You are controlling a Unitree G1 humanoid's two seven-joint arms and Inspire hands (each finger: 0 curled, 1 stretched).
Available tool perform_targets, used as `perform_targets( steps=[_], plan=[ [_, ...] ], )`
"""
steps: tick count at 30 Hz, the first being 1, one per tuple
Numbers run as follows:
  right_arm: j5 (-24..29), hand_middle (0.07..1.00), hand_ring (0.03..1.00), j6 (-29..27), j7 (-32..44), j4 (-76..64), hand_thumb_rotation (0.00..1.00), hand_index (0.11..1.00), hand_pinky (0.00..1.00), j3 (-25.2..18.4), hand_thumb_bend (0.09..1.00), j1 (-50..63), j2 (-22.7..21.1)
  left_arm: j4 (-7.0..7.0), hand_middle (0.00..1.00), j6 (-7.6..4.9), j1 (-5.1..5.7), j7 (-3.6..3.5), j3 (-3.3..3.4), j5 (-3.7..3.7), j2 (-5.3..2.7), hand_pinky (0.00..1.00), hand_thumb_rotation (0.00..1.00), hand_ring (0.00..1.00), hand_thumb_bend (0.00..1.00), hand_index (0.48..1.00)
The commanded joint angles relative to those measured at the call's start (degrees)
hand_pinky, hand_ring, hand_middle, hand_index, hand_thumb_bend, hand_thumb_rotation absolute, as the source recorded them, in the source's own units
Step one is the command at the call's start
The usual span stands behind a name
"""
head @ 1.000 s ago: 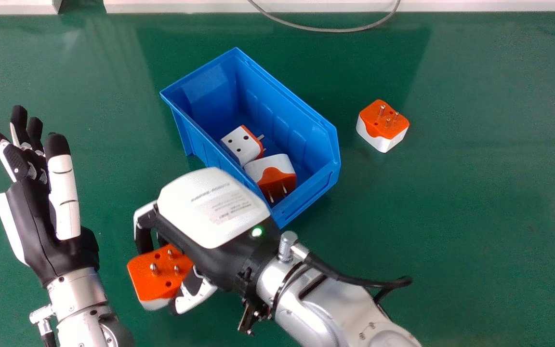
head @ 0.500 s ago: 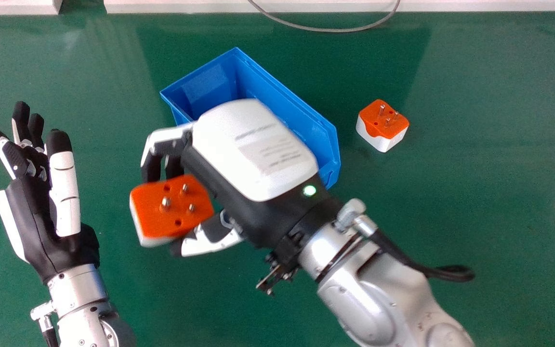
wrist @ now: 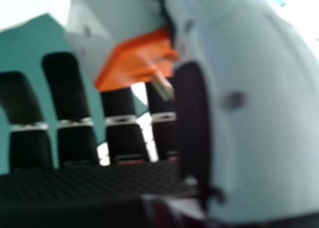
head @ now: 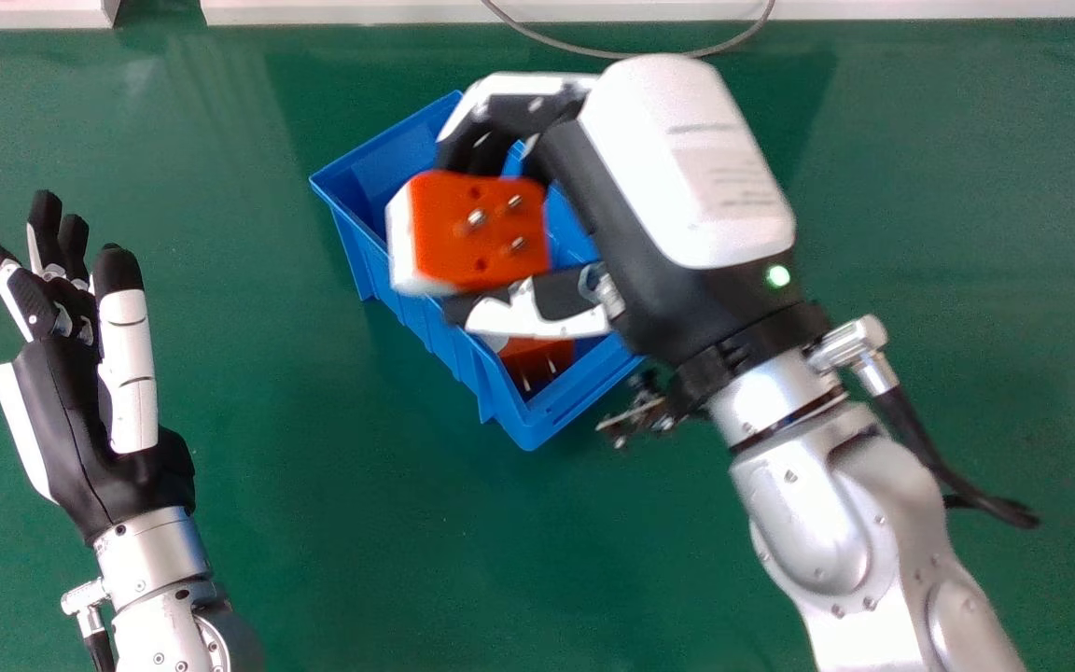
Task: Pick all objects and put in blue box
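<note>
Orange-white adapters (head: pixel 479 229), two visible; one blue box (head: pixel 444 338)

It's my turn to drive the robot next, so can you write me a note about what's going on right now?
Right hand: gripping an orange and white plug over the blue box.
Left hand: open and holding nothing, left of the box.
Done: another plug is in the box.
Left: let go of the held one inside. Then look behind the right arm; I can't tell what it hides.
</note>
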Motion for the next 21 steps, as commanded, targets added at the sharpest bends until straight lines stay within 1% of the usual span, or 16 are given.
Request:
perform_targets(
  steps=[1,2,4,7,9,11,13,16,19,21],
  plan=[
    [0.7,0.513,0.404,-0.4,-1.7,1.0,0.0,0.501,0.32,-1.5,0.513,-3.3,-0.1,-0.16,0.97,-1.06,-0.53,-0.09,0.02,0.34,0.22,0.93,0.7,0.97,0.73,0.96],
    [0.8,0.501,0.392,-0.4,-1.8,1.9,0.0,0.515,0.3,-2.0,0.512,-4.1,-0.4,0.03,0.97,-1.26,-0.6,-0.03,0.05,0.5,0.33,0.93,0.7,0.97,0.73,0.958],
    [1.1,0.491,0.383,-0.4,-2.0,4.6,0.0,0.529,0.31,-2.7,0.511,-6.1,-0.7,0.07,0.97,-1.26,-0.65,0.11,0.1,0.64,0.42,0.93,0.7,0.97,0.72,0.953],
    [1.1,0.493,0.382,-0.5,-3.6,11.7,0.0,0.535,0.31,-2.8,0.511,-10.5,-0.6,0.16,0.97,-1.55,-0.73,0.56,0.25,0.96,0.38,0.93,0.7,0.96,0.71,0.949],
    [1.4,0.484,0.375,-1.2,-5.2,17.2,0.0,0.538,0.3,-2.6,0.51,-13.4,-0.6,0.46,0.96,-2.04,-0.8,1.27,0.34,1.64,0.44,0.92,0.7,0.96,0.71,0.942],
    [1.8,0.476,0.37,-2.2,-6.9,22.6,0.0,0.538,0.29,-2.0,0.51,-16.0,-0.8,0.55,0.95,-2.3,-0.76,1.69,0.32,2.02,0.47,0.92,0.7,0.95,0.71,0.938],
    [2.4,0.468,0.365,-3.4,-8.7,27.6,0.0,0.538,0.28,-1.5,0.51,-18.3,-0.7,0.39,0.95,-2.14,-0.58,2.2,0.24,2.4,0.46,0.91,0.71,0.95,0.71,0.936],
    [2.9,0.466,0.366,-4.9,-10.2,34.9,0.0,0.538,0.27,-0.5,0.509,-21.7,-0.8,0.23,0.95,-2.2,-0.55,2.27,0.18,2.4,0.48,0.91,0.71,0.95,0.71,0.936],
    [3.4,0.471,0.371,-6.4,-12.0,42.0,0.0,0.536,0.28,0.5,0.51,-25.1,-0.5,0.16,0.95,-2.27,-0.55,2.59,0.17,2.64,0.54,0.9,0.71,0.95,0.7,0.936],
    [3.6,0.475,0.376,-7.1,-12.5,45.1,0.0,0.535,0.29,1.0,0.51,-26.7,-0.4,0.17,0.95,-2.39,-0.55,2.57,0.18,2.69,0.55,0.9,0.71,0.95,0.7,0.937]
  ],
)
